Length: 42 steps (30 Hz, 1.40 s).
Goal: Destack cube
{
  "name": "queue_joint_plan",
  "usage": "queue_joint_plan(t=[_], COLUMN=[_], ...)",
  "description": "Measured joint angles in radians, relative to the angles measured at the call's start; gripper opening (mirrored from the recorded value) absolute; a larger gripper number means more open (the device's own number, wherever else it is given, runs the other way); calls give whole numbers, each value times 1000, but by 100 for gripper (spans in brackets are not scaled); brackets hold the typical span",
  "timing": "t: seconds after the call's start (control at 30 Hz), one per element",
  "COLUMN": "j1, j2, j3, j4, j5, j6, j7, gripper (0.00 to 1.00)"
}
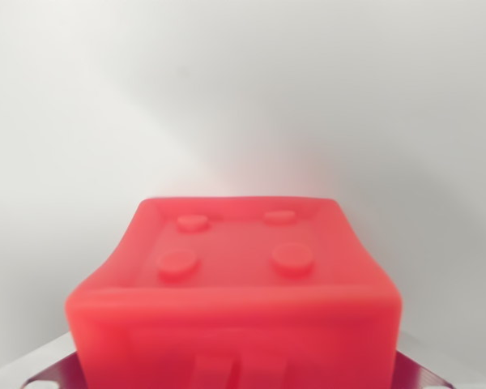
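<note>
A glossy red plastic cube (pixel 235 300) with four round raised studs on its top face fills the near, lower-middle part of the wrist view, sitting very close under the camera and slightly blurred. Behind it, farther off, there is only a pale, featureless white surface (pixel 243 89). At the bottom corners, to the left and right of the cube, thin purple metallic parts (pixel 53 371) with small holes show; they are the gripper's fingertips, against both sides of the cube, so the tool seems clamped on the cube. Judged from how close and centred the cube sits, it is probably held. Whether it has already left its stack or rests on another block is hidden, since nothing beneath it shows. Counted: one red cube, four studs, two purple edge pieces; no second cube is visible.
</note>
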Motion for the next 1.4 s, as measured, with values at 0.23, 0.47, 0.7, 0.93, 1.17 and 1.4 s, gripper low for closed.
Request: queue_joint_plan(t=[0.23, 0.47, 0.7, 0.93, 1.17, 1.4], j1=[0, 0, 0, 0, 0, 0], j2=[1, 2, 2, 2, 0, -25], j3=[0, 0, 0, 0, 0, 0], j4=[0, 1, 1, 1, 1, -6], j5=[0, 0, 0, 0, 0, 0], j6=[0, 1, 1, 1, -1, -16], j7=[0, 0, 0, 0, 0, 0], gripper=[100, 100, 100, 100, 100, 100])
